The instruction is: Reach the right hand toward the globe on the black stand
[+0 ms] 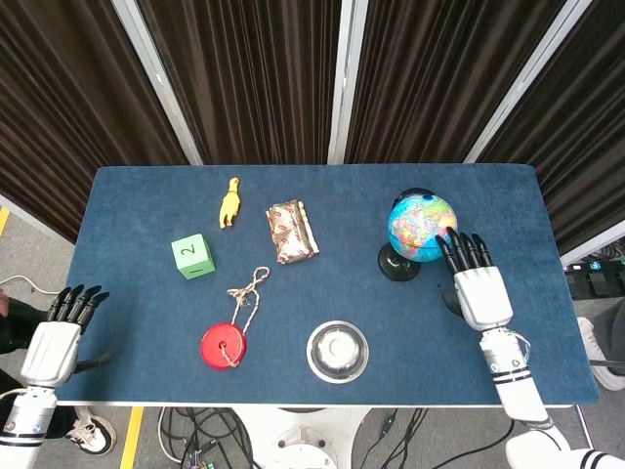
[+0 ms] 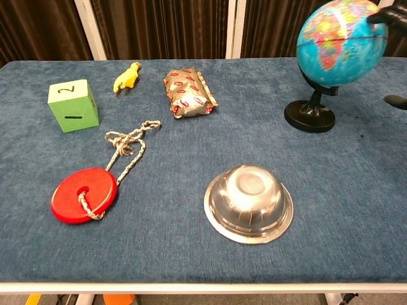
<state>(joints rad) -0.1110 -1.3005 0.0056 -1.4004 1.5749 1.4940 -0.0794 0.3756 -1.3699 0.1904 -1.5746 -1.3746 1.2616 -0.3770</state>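
Note:
A blue globe [image 1: 421,226] on a black stand [image 1: 396,264] sits at the right of the blue table [image 1: 137,210]. My right hand [image 1: 478,285] lies just right of it, fingers spread, with its fingertips [image 1: 455,243] against the globe's right side. In the chest view the globe [image 2: 340,42] leans right over its stand [image 2: 309,117], and only the fingertips [image 2: 389,15] and thumb of that hand show at the right edge. My left hand [image 1: 55,335] hangs off the table's left front corner, fingers apart, holding nothing.
A green cube [image 1: 192,256], a yellow toy [image 1: 229,202] and a foil-wrapped packet [image 1: 292,232] lie across the far half. A red disc on a rope [image 1: 224,345] and an upturned steel bowl [image 1: 338,352] sit near the front edge.

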